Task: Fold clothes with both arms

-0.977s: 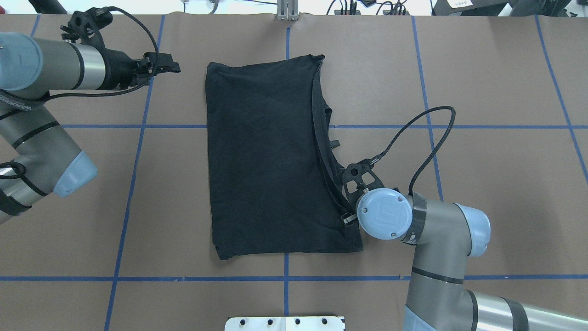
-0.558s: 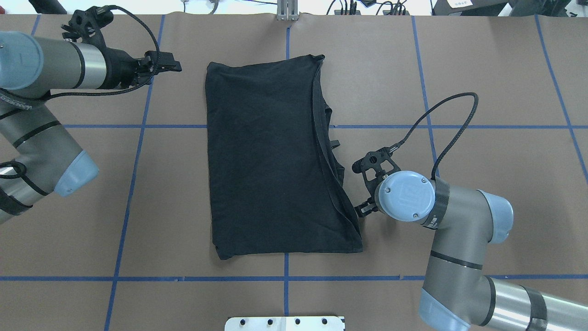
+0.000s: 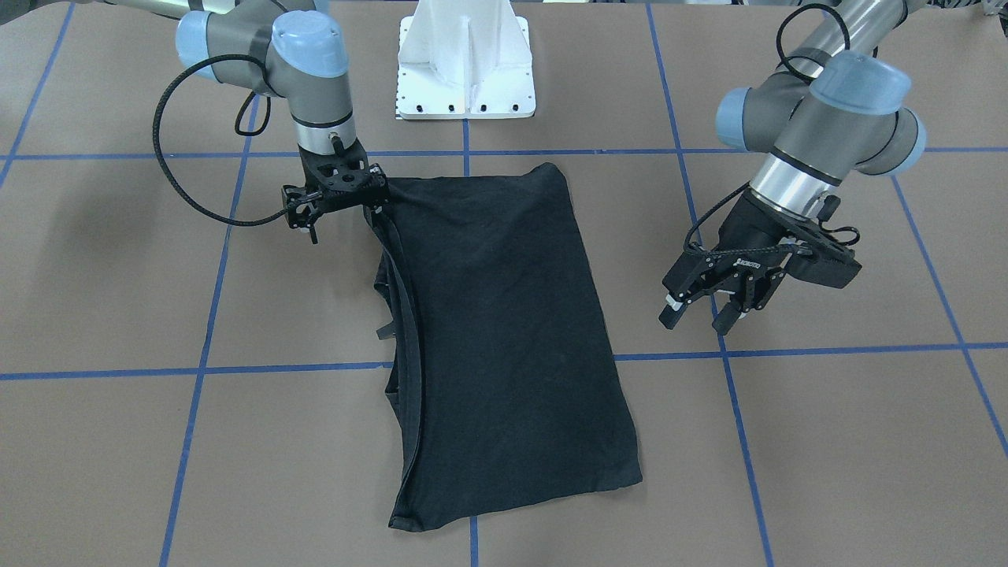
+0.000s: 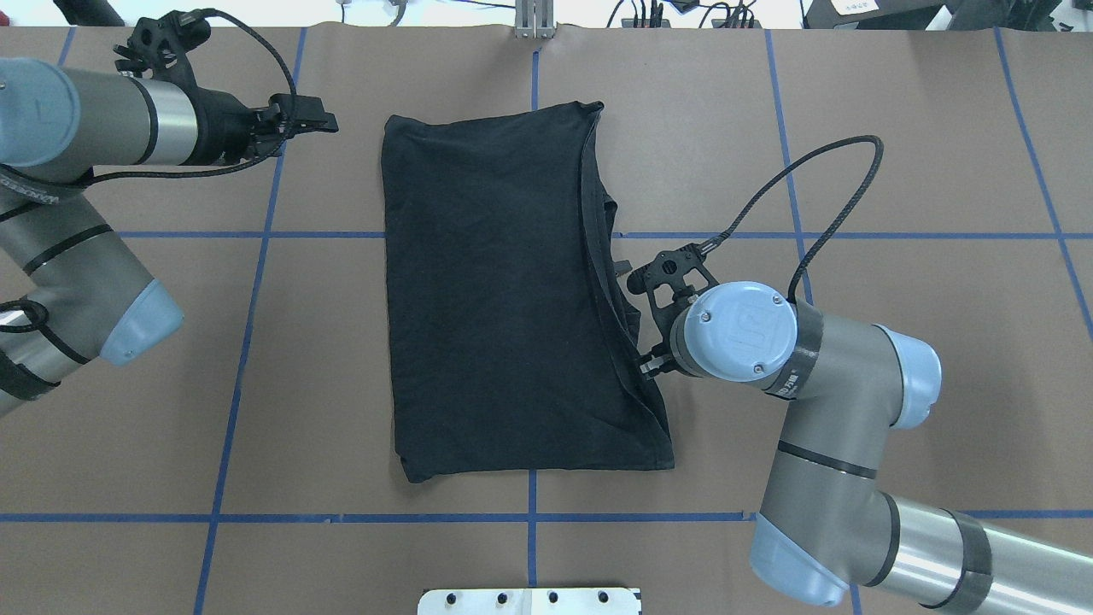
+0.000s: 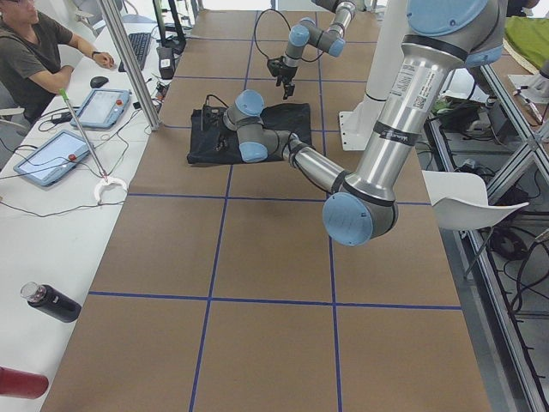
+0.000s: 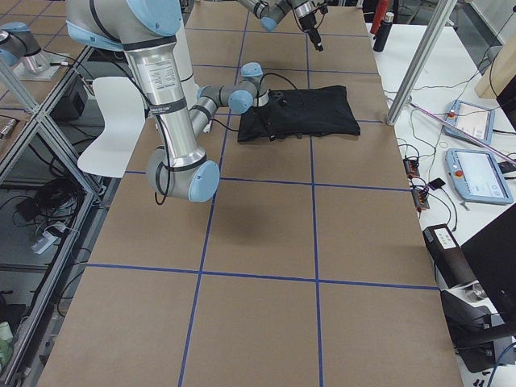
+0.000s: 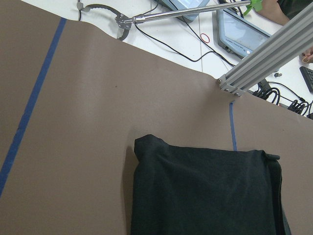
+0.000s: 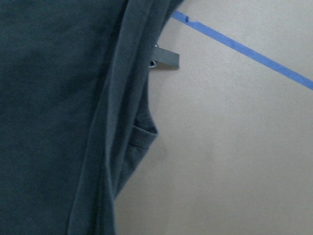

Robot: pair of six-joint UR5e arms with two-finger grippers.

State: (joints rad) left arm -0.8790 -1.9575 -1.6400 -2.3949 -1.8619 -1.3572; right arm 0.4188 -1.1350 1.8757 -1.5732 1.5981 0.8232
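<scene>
The black T-shirt (image 4: 495,290) lies folded into a flat rectangle at the table's middle, plain side up, with layered edges along its right side. It also shows in the front view (image 3: 504,331) and the left wrist view (image 7: 205,196). My right gripper (image 4: 647,359) points down at the shirt's right edge, near its near corner (image 3: 374,201), and looks open; the cloth lies flat. The right wrist view shows that layered edge (image 8: 112,122) and a grey tag (image 8: 166,58). My left gripper (image 4: 324,126) is open and empty, above the table left of the shirt's far corner (image 3: 699,319).
The brown table cover carries a grid of blue tape lines (image 4: 529,517). The white pedestal base (image 3: 466,63) stands at the robot's edge. An aluminium post (image 4: 534,21) stands at the far edge. An operator (image 5: 34,51) sits with tablets beyond it.
My right gripper left the shirt's near right edge, swung out to the right, then came back to the edge a little farther along. The shirt stayed flat. The left arm barely moved.
</scene>
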